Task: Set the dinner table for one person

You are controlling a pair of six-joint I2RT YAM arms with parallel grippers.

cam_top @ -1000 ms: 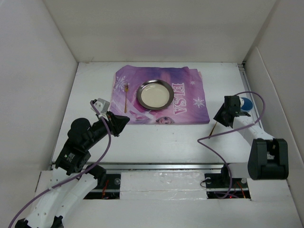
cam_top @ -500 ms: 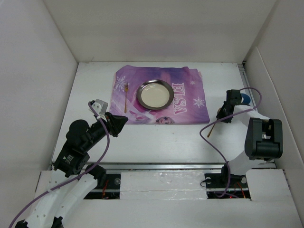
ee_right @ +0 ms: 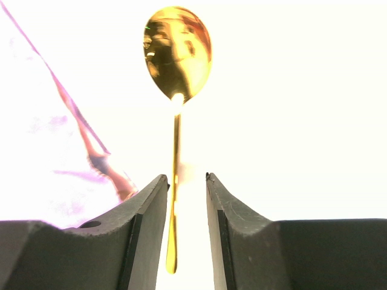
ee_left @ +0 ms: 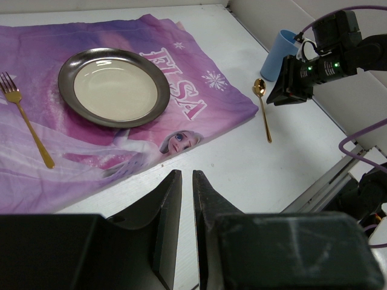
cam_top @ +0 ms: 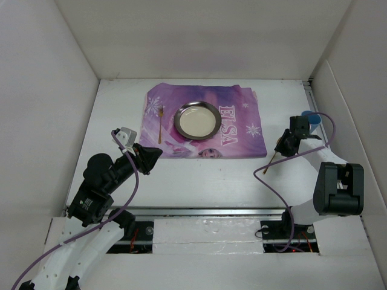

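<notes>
Overhead view of a white dinner table surface (cam_top: pixel 199 178), boxed in by white walls, with two robot arms mounted at its near edge; a purple placemat (cam_top: pixel 242 136) printed "ELSA" lies across its far middle; a round metal plate (cam_top: pixel 196 119) sits on the middle of the mat; a gold fork (cam_top: pixel 160 125) lies on the mat just left of the plate, tines pointing away from the arms; so mat, plate and fork look to be set.

A gold spoon (ee_left: pixel 263 112) lies on the bare surface just off the mat's right edge, bowl pointing away; a blue cup (ee_left: pixel 277 55) stands upright beyond it, near the right wall; by my reading, neither has reached its place in the setting yet.

The right gripper (ee_right: pixel 186 177) hangs over the spoon; its jaws are parted a little wider than the handle, which runs between them, nearer the left one; no grip on it shows. The left gripper (ee_left: pixel 187 176) hovers by the mat's near-left corner; its jaws are almost closed, a thin slit between them, holding nothing.

Likely left to do: spoon to the right of the plate, then the cup.
</notes>
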